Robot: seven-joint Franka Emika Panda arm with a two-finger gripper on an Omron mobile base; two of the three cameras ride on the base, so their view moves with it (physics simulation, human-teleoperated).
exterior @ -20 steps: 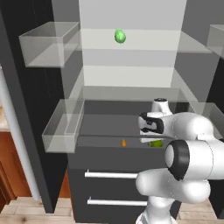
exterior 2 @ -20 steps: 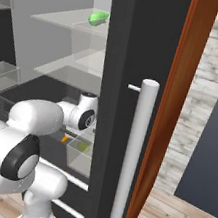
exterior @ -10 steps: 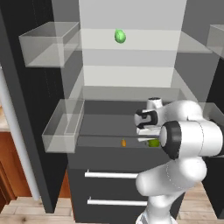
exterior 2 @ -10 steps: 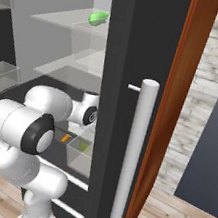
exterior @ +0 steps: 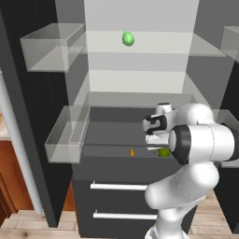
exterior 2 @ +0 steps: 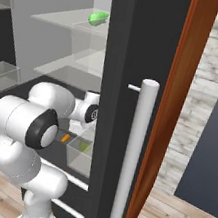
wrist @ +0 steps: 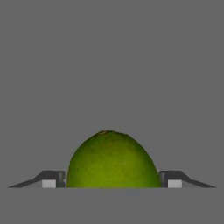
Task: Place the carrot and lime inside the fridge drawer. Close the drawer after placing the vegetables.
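Lime (wrist: 111, 161) between gripper (wrist: 112, 180) fingertips; jaws spread.

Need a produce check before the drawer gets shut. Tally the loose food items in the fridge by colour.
Orange: 1, the carrot in front of the fridge drawer
Dark green: 1, the lime in front of the drawer, between the jaws
Bright green: 1, the oval thing on the upper shelf
Total: 3

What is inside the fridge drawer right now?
Nothing that I can see; the carrot and the lime lie in front of the fridge drawer. The arm covers its right part.
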